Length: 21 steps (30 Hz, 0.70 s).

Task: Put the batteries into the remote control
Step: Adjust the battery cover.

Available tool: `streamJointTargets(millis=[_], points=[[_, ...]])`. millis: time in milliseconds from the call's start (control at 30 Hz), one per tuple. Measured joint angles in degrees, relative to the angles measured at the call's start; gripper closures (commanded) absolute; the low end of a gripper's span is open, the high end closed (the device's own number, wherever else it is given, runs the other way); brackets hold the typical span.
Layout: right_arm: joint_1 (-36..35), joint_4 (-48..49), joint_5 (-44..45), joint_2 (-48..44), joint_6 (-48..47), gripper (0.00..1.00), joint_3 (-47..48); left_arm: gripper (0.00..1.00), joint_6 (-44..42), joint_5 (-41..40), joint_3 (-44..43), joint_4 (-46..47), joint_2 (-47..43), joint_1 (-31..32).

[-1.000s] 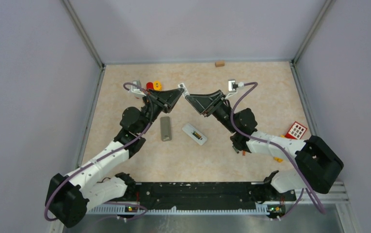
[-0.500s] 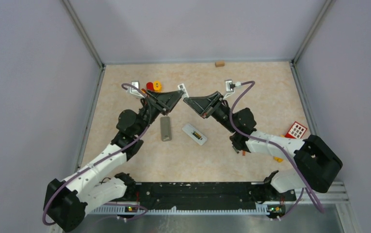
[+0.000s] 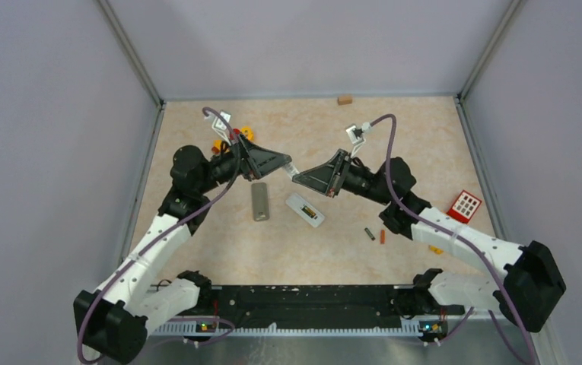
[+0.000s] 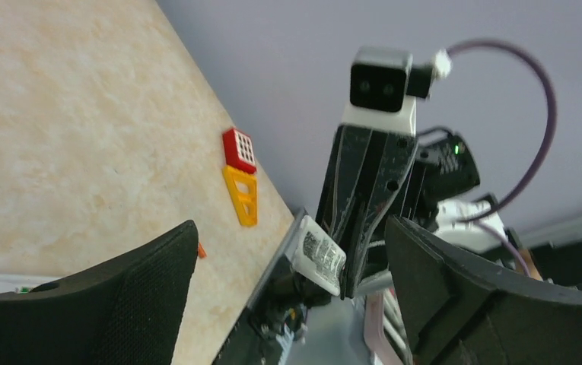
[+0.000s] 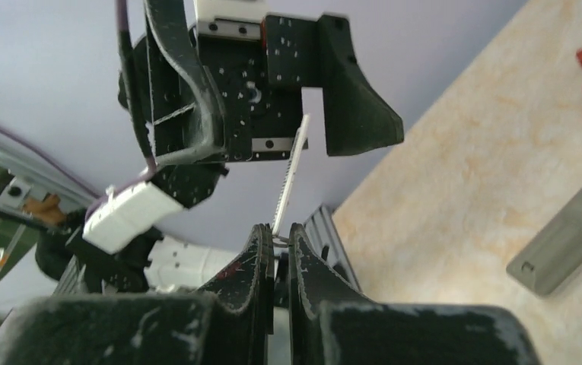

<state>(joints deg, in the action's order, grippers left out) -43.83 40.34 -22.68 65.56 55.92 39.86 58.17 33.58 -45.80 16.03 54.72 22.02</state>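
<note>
**White panel point(image 5: 291, 175) pinched in mid-air, batteries loose below**

Nearest the arm bases, a dark battery point(image 3: 369, 233) and an orange battery point(image 3: 382, 236) lie side by side on the table point(image 3: 424, 144), just beside the right forearm. A careless swing there could send them rolling.

Beyond them the white remote point(image 3: 305, 210) lies bay-up, with a grey slab point(image 3: 259, 201) to its left. Above these, the right gripper point(image 5: 276, 236) is clamped on one edge of the thin labelled panel. The left gripper point(image 3: 281, 160) faces it with fingers spread wide, holding nothing.

So slight a pinch could let the panel twist or drop onto the remote if the left closes off-centre.

Something dark and yellow sits in the bay, too small to name. I can find only two batteries. Whether the panel is the remote's cover is not plain.
</note>
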Motion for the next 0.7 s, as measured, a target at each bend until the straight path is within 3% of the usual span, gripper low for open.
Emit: streamJointTargets(millis=[167, 267, 367, 567, 667, 700], points=[[0.07, -15.65, -6.67, -1.22, -0.39, 1.00, 6.40, 0.44, -1.64, 15.23, -2.29, -1.66, 3.65, -0.17], [0.09, -20.22, -8.68, -1.75, -0.24, 1.00, 6.78, 0.49, -1.92, 20.63, -2.29, -2.62, 3.61, -0.17], [0.13, -22.77, -10.05, -1.75, -0.13, 1.00, 6.78, 0.53, -2.21, 23.69, -2.29, -3.30, 3.21, -0.22], [0.15, -23.58, -12.57, -1.75, 0.92, 1.00, 6.80, 0.81, -2.25, 26.67, -2.29, -4.26, 2.69, -0.52], [0.26, -23.06, -13.60, -1.75, 1.33, 1.00, 6.80, 1.00, -2.14, 27.56, -2.29, -4.20, 2.69, -0.63], [0.26, -22.80, -13.84, -1.75, 1.36, 0.91, 6.80, 1.00, -2.21, 27.76, -2.29, -4.17, 2.69, -0.68]])
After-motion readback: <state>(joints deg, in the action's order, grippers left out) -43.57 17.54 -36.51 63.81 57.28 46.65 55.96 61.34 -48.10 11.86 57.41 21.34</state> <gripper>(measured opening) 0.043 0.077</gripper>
